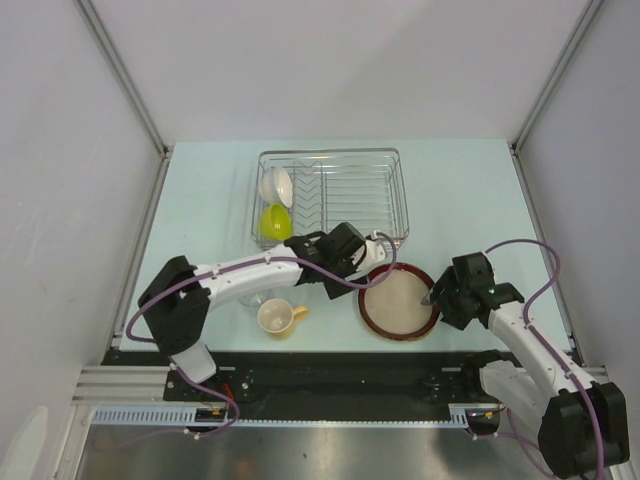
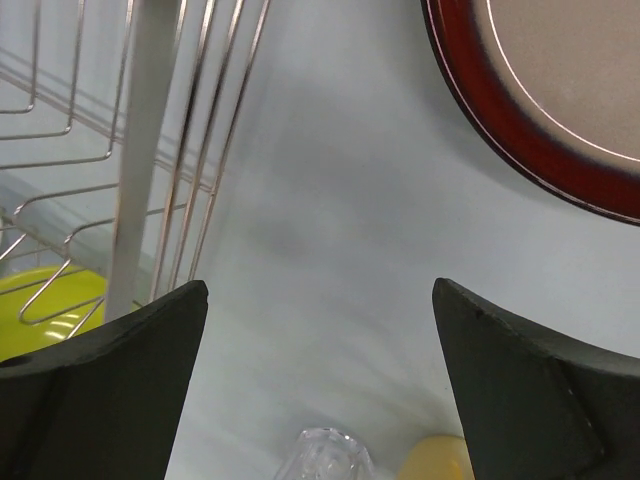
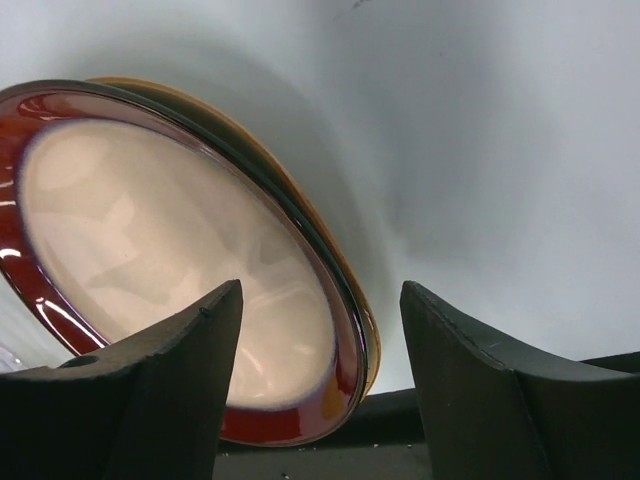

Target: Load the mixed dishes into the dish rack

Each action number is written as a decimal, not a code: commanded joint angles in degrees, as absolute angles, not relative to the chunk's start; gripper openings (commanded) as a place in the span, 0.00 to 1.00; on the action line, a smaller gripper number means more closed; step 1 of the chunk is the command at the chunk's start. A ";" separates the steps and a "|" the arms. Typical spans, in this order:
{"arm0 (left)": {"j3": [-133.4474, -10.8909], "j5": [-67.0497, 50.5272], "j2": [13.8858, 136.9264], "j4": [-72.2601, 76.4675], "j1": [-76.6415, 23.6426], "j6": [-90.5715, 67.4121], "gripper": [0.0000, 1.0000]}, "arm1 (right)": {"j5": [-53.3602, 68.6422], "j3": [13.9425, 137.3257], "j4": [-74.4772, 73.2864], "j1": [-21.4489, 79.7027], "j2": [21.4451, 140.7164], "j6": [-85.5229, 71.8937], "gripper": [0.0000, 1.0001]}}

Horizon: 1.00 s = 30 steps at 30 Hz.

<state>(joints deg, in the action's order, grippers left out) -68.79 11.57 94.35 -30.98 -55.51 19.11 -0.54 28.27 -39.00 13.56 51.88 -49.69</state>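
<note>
On the pale tabletop (image 1: 200,210), toward the far side: the dish rack (image 1: 350,195), with the white bowl (image 1: 277,186) and lime-green bowl (image 1: 275,222) on edge in its left end. Outside the rack, near the front edge: the tan-yellow mug (image 1: 278,317), upright, handle to the right, and close to its right the dark-red-rimmed plate (image 1: 397,302). In the left wrist view, at the bottom edge beside the mug: a small clear glass (image 2: 325,455).

Holds the left claw (image 1: 380,247) wide apart, gripping nothing, in front of the rack's near side, just left of the plate's left rim. Sets the right claw (image 1: 432,297) at the plate's right rim, jaws apart: one finger (image 3: 150,400) over the beige face, the other beyond the edge, rim between them, neither pad visibly pressing it. Beneath the red rim, a tan edge; cannot tell whether underside or a second plate.
</note>
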 commanded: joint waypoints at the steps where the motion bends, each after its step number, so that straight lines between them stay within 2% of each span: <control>1: -70.49 10.37 98.08 -26.72 -56.60 20.30 0.99 | 2.02 27.69 -37.27 12.48 49.93 -49.22 0.68; 12: -73.91 9.93 104.23 -24.35 -59.24 19.86 0.99 | 4.74 27.69 -39.11 11.08 45.09 -49.04 0.65; 21: -76.55 11.16 108.72 -22.15 -60.56 19.25 0.99 | 6.77 27.69 -37.97 10.90 46.13 -48.61 0.64; 30: -77.78 11.60 110.74 -21.18 -60.91 18.63 0.99 | 8.26 27.07 -36.12 10.90 47.46 -47.64 0.56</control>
<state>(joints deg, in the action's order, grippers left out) -74.81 14.79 109.73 -26.22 -59.55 20.03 5.04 27.40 -39.07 10.83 47.40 -47.70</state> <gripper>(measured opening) 0.985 0.588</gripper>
